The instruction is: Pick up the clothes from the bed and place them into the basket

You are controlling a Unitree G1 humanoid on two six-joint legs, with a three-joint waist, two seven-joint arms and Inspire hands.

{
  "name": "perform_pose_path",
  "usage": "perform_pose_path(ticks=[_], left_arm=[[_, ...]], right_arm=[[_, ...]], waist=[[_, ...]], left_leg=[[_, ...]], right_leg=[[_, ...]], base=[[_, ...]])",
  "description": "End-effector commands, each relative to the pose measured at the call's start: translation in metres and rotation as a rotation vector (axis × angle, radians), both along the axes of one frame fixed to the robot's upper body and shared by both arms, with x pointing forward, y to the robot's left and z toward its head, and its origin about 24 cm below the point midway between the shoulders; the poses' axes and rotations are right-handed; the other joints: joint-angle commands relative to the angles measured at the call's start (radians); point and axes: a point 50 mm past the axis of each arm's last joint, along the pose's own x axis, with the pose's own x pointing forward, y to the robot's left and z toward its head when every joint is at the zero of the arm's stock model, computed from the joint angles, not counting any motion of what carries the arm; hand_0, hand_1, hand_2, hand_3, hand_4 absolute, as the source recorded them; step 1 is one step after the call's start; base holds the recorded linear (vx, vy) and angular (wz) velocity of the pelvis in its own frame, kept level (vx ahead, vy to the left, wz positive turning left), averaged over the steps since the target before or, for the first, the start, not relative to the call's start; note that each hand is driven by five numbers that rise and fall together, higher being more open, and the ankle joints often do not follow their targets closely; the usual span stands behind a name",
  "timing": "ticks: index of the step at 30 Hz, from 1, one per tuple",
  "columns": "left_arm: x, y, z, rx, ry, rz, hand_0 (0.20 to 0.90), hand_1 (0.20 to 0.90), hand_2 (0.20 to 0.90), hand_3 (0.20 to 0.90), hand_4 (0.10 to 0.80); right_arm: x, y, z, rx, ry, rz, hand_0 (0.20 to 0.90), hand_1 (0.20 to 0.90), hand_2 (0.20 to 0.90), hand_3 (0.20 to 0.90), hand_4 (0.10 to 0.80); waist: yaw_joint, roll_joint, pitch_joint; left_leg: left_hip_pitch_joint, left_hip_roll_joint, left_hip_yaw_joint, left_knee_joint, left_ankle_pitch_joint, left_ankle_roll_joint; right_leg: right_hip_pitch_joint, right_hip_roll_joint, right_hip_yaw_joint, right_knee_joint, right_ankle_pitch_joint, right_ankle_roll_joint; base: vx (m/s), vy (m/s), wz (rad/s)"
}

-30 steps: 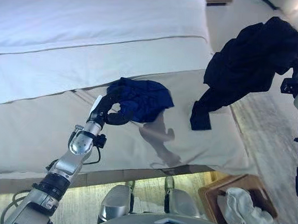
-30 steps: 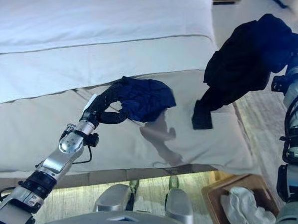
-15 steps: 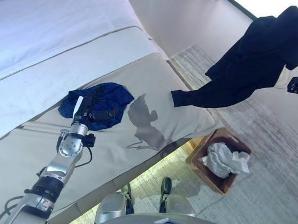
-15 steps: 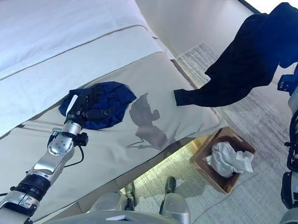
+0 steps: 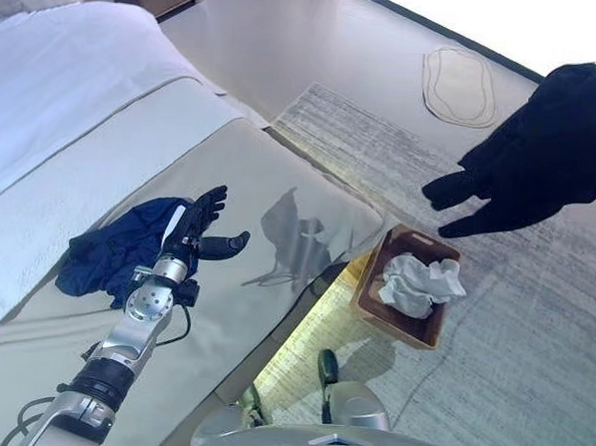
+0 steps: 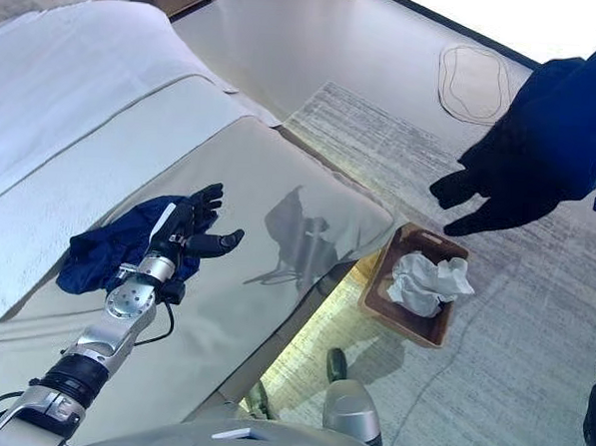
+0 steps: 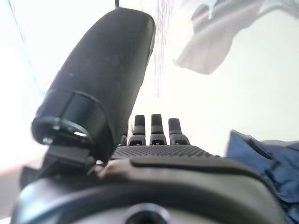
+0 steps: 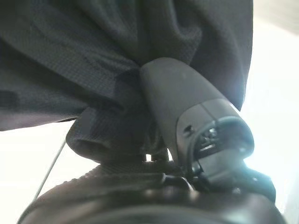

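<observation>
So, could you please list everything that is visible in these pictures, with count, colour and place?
Dark blue crumpled cloth garment: one, dark blue, on the beige bed cover, beside the left robot hand.
Black cloth garment: one, black, hanging in the air over the rug, held by the right robot hand.
Brown wooden basket: one, brown, on the floor at the corner of the bed.
White crumpled cloth: one, white, inside the basket.
Bed: one, white sheet and beige cover, on the left.
Grey striped rug: one, grey, on the floor beside the bed.
Small oval mat: one, pale, on the floor further away.
Left robot hand: dark, open, above the bed.
Right robot hand: dark, shut on the black garment.
</observation>
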Motion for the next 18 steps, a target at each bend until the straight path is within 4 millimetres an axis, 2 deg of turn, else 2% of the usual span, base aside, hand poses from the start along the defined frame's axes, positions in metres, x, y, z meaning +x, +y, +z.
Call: perform_pose_path(ticks=[1, 11, 18], left_arm=[[0.003, -0.004, 0.012, 0.017, -0.082, -0.057, 0.900, 0.900, 0.900, 0.900, 0.800], [0.003, -0.012, 0.011, 0.012, -0.066, -0.095, 0.900, 0.900, 0.900, 0.900, 0.800], [0.006, -0.018, 0.013, -0.009, -0.079, -0.105, 0.900, 0.900, 0.900, 0.900, 0.800]], right_arm=[[-0.010, 0.003, 0.063, -0.119, -0.241, 0.009, 0.300, 0.300, 0.300, 0.200, 0.100], [-0.003, 0.004, 0.048, -0.104, -0.179, 0.012, 0.300, 0.300, 0.300, 0.200, 0.100], [0.001, 0.001, 0.022, -0.072, -0.091, -0.005, 0.300, 0.300, 0.300, 0.200, 0.100]], waist=[[0.029, -0.024, -0.157], [0.025, 0.015, -0.134], [0.012, 0.042, -0.109]], left_leg=[[-0.043, 0.029, -0.095, 0.067, -0.086, -0.033], [-0.064, 0.047, -0.087, 0.072, -0.077, -0.056], [-0.074, 0.052, -0.077, 0.068, -0.070, -0.066]], right_leg=[[-0.042, 0.044, -0.010, 0.062, -0.054, 0.000], [-0.056, 0.042, -0.031, 0.048, -0.053, -0.006], [-0.070, 0.039, -0.039, 0.040, -0.052, -0.009]], base=[[0.014, -0.139, -0.05], [0.015, -0.097, 0.00], [-0.001, -0.022, 0.00]])
